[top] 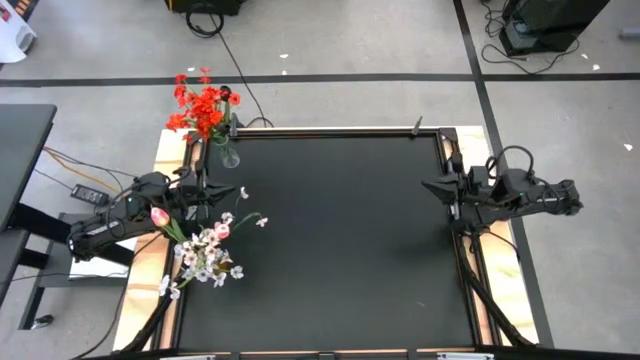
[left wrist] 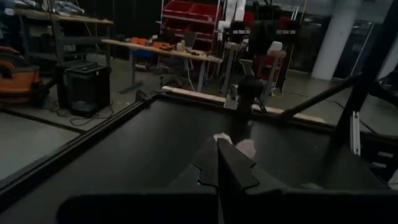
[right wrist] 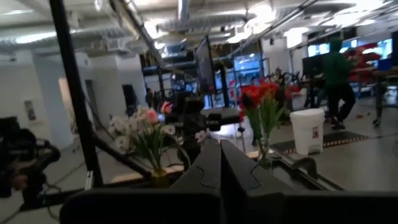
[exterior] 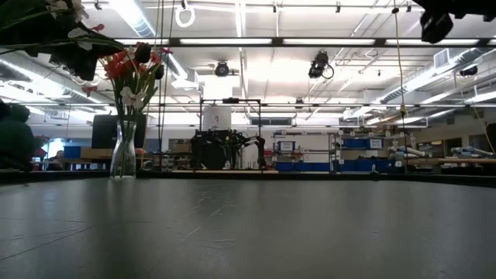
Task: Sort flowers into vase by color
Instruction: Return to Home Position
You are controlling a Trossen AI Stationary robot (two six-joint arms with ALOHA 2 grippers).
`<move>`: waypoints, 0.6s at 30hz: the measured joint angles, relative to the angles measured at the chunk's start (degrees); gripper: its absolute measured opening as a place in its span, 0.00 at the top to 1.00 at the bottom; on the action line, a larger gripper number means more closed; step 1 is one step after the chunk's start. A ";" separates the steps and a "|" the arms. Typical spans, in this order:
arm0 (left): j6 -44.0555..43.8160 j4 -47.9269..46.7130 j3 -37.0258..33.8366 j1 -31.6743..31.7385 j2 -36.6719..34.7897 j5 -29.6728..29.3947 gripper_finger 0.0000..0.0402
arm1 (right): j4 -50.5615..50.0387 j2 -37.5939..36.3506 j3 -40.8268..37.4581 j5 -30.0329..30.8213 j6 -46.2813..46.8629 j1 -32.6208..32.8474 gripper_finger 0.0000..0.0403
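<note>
1. Both tools looked closed on nothing. In each wrist view the two dark fingers met, with no stem between them.
2. The red flowers (top: 204, 106) stood in a clear vase (top: 229, 155) at the far left edge of the bench (top: 340, 250). The pink and white bunch (top: 205, 252) was also on the left side, but nearer the front. It sat in a yellow vase (right wrist: 160, 178) that only the right wrist view showed, since from above the blooms hid it. No loose stems were visible lying on the bench.
3. The bit that mattered: the left tool (top: 225, 190) sat right between the two bouquets. The reds were just beside it on the far side, and the pink and white bunch just beside it on the near side.
4. The right tool (top: 432, 186) was well apart, across the bench, pointing back toward the flowers with nothing close to it.
5. One pink tulip (top: 160, 216) leaned out over the left arm in the high view. Couldn't tell whether it touched.
6. Guess: the sorting looked done and only the retreat was left. The left arm probably needed to back out along its own line, because a sideways swing could catch either bunch or that tulip.
</note>
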 joint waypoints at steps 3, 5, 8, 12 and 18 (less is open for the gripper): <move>0.31 -0.94 0.00 0.00 0.00 -0.02 1.00 | -0.34 -3.37 -1.69 1.71 -0.04 0.00 0.99; 0.31 -1.94 0.00 0.00 0.00 -0.02 1.00 | -0.38 -4.63 -1.92 1.90 -1.25 0.00 0.99; 0.66 -1.71 -0.36 0.00 0.09 -0.31 1.00 | -3.15 -5.52 -1.94 1.82 -3.64 0.00 0.99; -0.40 -1.06 -3.20 -0.05 0.13 -0.33 1.00 | -9.21 -5.58 -2.00 2.28 -2.72 0.00 0.99; -1.24 4.12 -6.24 -0.66 0.10 -0.06 1.00 | -12.59 -6.01 -2.00 0.79 -1.53 0.00 0.99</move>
